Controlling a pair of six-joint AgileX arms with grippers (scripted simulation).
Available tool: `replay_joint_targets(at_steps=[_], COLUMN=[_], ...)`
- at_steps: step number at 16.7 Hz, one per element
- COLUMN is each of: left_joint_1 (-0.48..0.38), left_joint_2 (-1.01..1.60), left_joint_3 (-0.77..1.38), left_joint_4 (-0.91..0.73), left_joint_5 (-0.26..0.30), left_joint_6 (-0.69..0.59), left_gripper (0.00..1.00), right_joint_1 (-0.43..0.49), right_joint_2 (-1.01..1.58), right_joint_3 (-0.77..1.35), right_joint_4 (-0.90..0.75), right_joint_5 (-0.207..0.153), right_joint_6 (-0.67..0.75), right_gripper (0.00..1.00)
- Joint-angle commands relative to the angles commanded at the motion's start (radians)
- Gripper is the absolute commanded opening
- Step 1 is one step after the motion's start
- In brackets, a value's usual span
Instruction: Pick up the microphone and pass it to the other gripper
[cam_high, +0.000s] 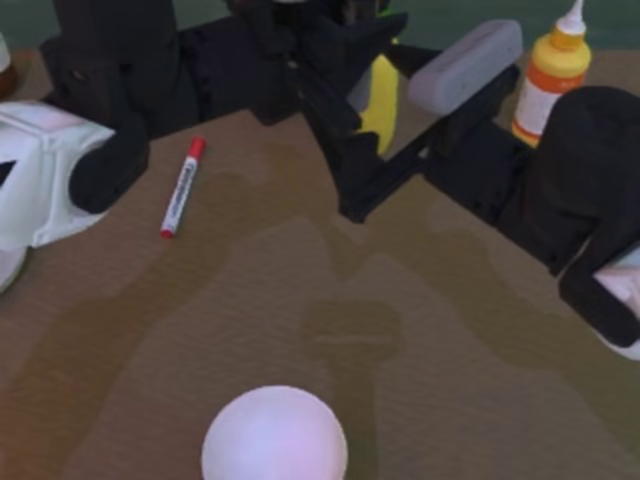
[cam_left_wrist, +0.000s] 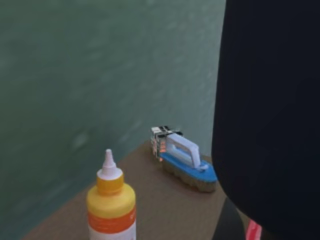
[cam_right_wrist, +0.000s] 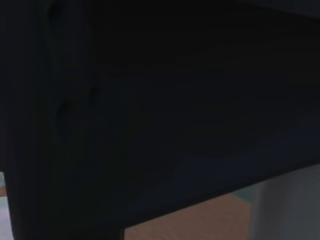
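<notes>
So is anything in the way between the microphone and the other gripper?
Nothing visible is. The grey-handled microphone is up where both black arms meet. The red-capped white marker, yellow squeeze bottle and white ball sit off to the sides.

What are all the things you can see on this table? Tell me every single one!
marker: one, white with a red cap, lying on the table's left part.
bottle: one, yellow and orange with a white tip, standing at the far right.
brush: one, blue with a white handle, seen only in the left wrist view, beyond the bottle.
ball: one, pale pinkish white, at the near edge, in the middle.
yellow shape: one, mostly hidden behind the arms; cannot tell what it is.
grey rod: one, rounded, among the black arm parts at the far side; maybe the microphone's handle.
table: one, brown.
left arm: one, black and white, at the left.
right arm: one, black, at the right; its wrist view is dark.
</notes>
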Motion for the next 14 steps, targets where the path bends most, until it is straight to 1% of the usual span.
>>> replay_joint_targets(at_steps=[3, 5, 8, 11, 14], left_joint_1=[0.0, 0.01, 0.064, 0.129, 0.161], left_joint_2=[-0.001, -0.006, -0.033, -0.062, -0.077], left_joint_3=[0.0, -0.005, -0.03, -0.059, -0.074], left_joint_4=[0.0, 0.0, -0.003, -0.008, -0.01], left_joint_5=[0.0, 0.011, 0.059, 0.113, 0.14], left_joint_6=[0.001, 0.002, 0.003, 0.006, 0.008], left_gripper=[0.0, 0.0, 0.0, 0.0, 0.0], right_joint_1=[-0.001, -0.004, -0.018, -0.03, -0.034], right_joint_2=[0.0, -0.017, -0.108, -0.221, -0.269], right_joint_3=[0.0, -0.017, -0.104, -0.21, -0.257], right_joint_4=[0.0, -0.002, -0.008, -0.013, -0.011], right_joint_5=[0.0, -0.003, -0.016, -0.037, -0.048], right_joint_6=[0.0, -0.001, -0.001, 0.001, 0.002], right_gripper=[1.0, 1.0, 1.0, 1.0, 1.0])
